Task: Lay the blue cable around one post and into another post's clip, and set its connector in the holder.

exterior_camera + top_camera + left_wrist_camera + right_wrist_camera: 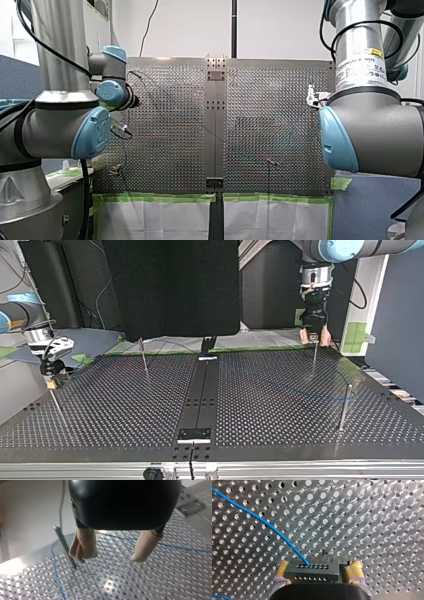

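My right gripper (pixel 319 566), at the top view's left, pinched the black connector (pixel 312 573) between its yellow pads (pixel 354 570). The block's long axis ran from pad to pad. It showed rows of small holes. The thin blue cable (pixel 262 520) came out of one hole on the side facing away from the gripper and curved off over the table (pixel 374 517). In the top view the cable lay as a faint line across the table's right half. At that view's right, my left gripper (pixel 110 558) hung with its beige fingers (pixel 83 545) spread. One finger was just beside a thin post (pixel 63 545), and the cable bent around the post.
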Available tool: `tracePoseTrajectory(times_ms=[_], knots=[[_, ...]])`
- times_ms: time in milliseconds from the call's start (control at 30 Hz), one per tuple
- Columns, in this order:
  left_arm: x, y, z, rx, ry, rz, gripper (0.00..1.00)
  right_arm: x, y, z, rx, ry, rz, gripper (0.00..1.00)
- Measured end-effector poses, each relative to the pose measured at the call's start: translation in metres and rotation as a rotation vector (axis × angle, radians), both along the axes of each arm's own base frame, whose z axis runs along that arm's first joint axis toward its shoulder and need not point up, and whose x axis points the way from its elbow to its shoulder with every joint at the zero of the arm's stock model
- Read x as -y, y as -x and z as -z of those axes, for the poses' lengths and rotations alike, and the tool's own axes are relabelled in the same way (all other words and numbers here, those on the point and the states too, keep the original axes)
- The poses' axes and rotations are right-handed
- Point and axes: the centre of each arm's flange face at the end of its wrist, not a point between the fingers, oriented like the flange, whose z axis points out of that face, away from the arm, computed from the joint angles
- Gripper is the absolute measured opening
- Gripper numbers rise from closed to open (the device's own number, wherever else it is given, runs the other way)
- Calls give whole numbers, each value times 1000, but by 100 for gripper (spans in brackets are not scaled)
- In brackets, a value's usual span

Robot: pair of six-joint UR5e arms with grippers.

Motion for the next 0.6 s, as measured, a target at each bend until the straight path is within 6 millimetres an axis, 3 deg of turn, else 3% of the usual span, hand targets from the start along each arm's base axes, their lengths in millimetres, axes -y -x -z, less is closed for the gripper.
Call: tracePoseTrajectory(times_ms=[200, 600], knots=[[13, 12, 32, -51, -54, 4, 100, 0, 0, 0, 0, 0, 0, 100], [42, 4, 53, -43, -168, 9, 100, 0, 0, 0, 0, 0, 0, 100]])
